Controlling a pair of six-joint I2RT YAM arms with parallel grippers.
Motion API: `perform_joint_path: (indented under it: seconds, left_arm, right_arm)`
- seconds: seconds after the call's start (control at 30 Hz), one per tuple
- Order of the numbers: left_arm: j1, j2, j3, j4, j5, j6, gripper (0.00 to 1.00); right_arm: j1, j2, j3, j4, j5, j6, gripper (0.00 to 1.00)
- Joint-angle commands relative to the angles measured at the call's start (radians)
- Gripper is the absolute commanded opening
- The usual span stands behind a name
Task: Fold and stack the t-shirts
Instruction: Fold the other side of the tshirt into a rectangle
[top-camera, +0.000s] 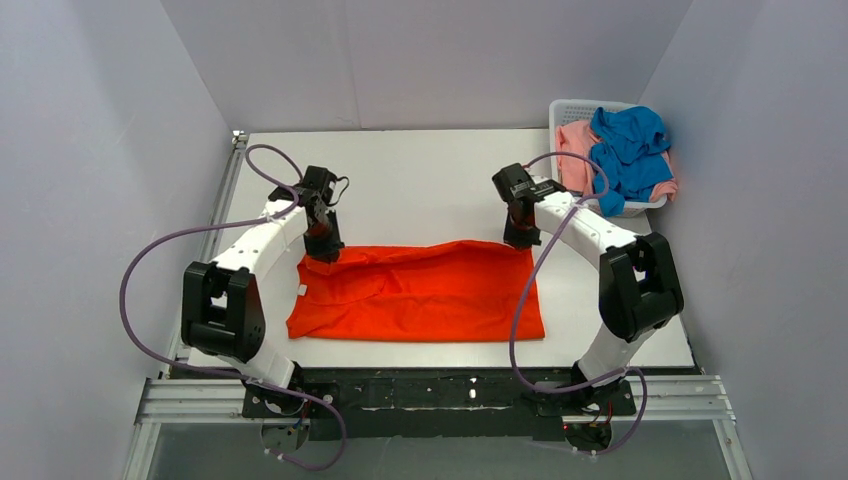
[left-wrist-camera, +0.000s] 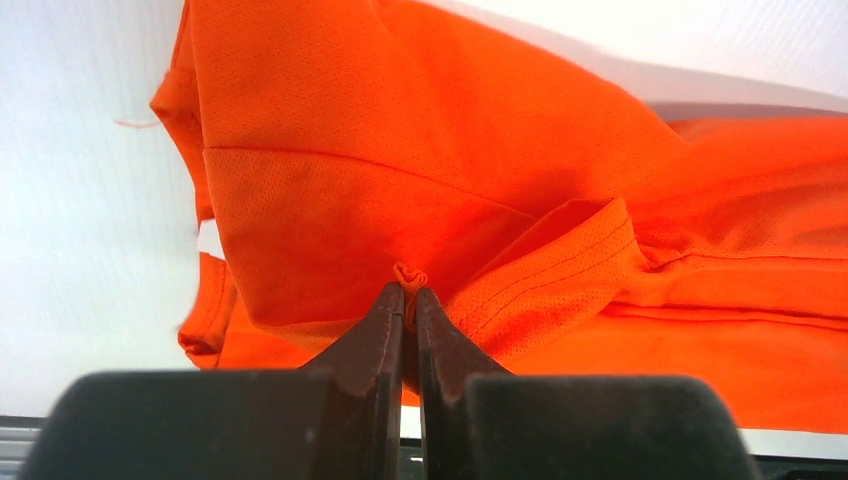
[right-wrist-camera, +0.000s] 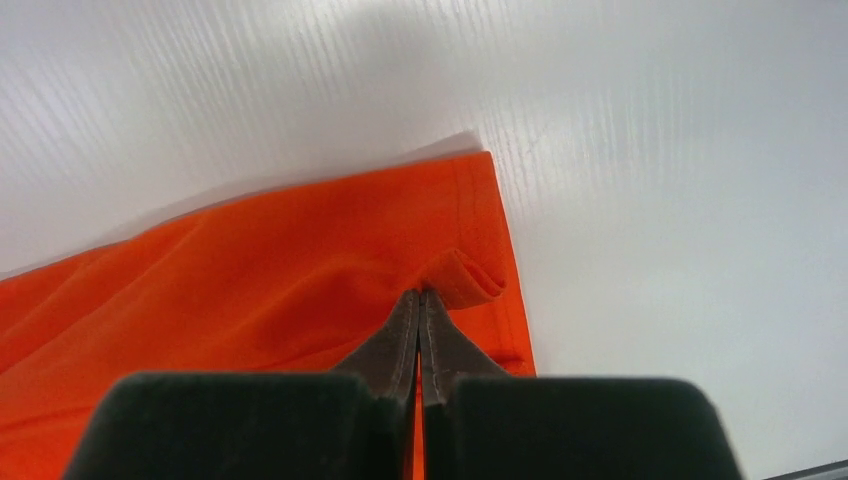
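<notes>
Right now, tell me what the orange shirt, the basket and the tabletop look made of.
The orange shirt: thin synthetic-looking knit, matte, with a fine pinhole mesh and stitched hems; probably sports polyester. The basket: white rigid plastic, judging by its moulded slotted wall. The tabletop: white, faintly glossy sheet with fine parallel ridges; possibly corrugated plastic or painted board, hard to say.

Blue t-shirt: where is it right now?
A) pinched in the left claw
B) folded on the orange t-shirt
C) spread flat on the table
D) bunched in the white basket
D: the blue t-shirt lies crumpled in the white basket, over the pink t-shirt; the left claw and right claw pinch the orange t-shirt.
</notes>
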Motion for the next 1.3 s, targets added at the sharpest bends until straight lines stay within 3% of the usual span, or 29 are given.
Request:
perform_joint_path:
  seconds: [0.0,0.37,0.43,0.53,0.63,0.67,0.7,0.73,0.8,0.93,1.13,1.27]
  left_arm:
    - [-0.007,-0.048,-0.074,-0.058,0.014,-0.004,0.0]
    - [-0.016,-0.064,-0.188,-0.051,0.018,-0.064,0.01]
    - [-0.016,-0.077,-0.22,-0.051,0.021,-0.091,0.15]
    - [-0.017,-0.117,-0.25,-0.061,0.04,-0.105,0.26]
    - [-0.019,-0.186,-0.257,-0.09,0.061,-0.125,0.47]
    - [-0.018,-0.215,-0.258,-0.096,0.097,-0.134,0.58]
    - [-0.02,-0.241,-0.259,-0.096,0.116,-0.137,0.8]
    - [-0.022,-0.26,-0.257,-0.095,0.123,-0.139,0.96]
    - [-0.023,-0.279,-0.238,-0.097,0.126,-0.139,0.98]
    - [-0.022,-0.228,-0.158,-0.053,0.182,-0.15,0.98]
    - [-0.032,-0.005,-0.051,-0.022,0.316,-0.177,0.98]
    - [-0.108,0.057,-0.058,0.029,0.371,-0.213,0.98]
  right_arm:
    - [0.001,-0.057,-0.06,0.028,0.028,-0.014,0.01]
    - [0.001,-0.081,-0.154,0.043,0.006,-0.021,0.06]
    - [0.001,-0.084,-0.167,0.049,-0.016,-0.02,0.1]
    - [0.001,-0.098,-0.189,0.041,-0.03,-0.016,0.32]
    - [0.001,-0.149,-0.214,-0.007,0.006,0.009,0.48]
    - [0.002,-0.176,-0.219,-0.03,0.026,0.025,0.54]
    - [0.001,-0.205,-0.226,-0.048,0.044,0.047,0.64]
    - [0.001,-0.237,-0.236,-0.056,0.055,0.061,0.75]
    - [0.0,-0.292,-0.249,-0.051,0.044,0.084,0.81]
    - [-0.003,-0.327,-0.25,0.061,-0.1,0.049,0.84]
    - [-0.005,-0.227,-0.184,0.179,-0.244,0.002,0.86]
    - [-0.011,-0.157,-0.149,0.222,-0.295,0.0,0.87]
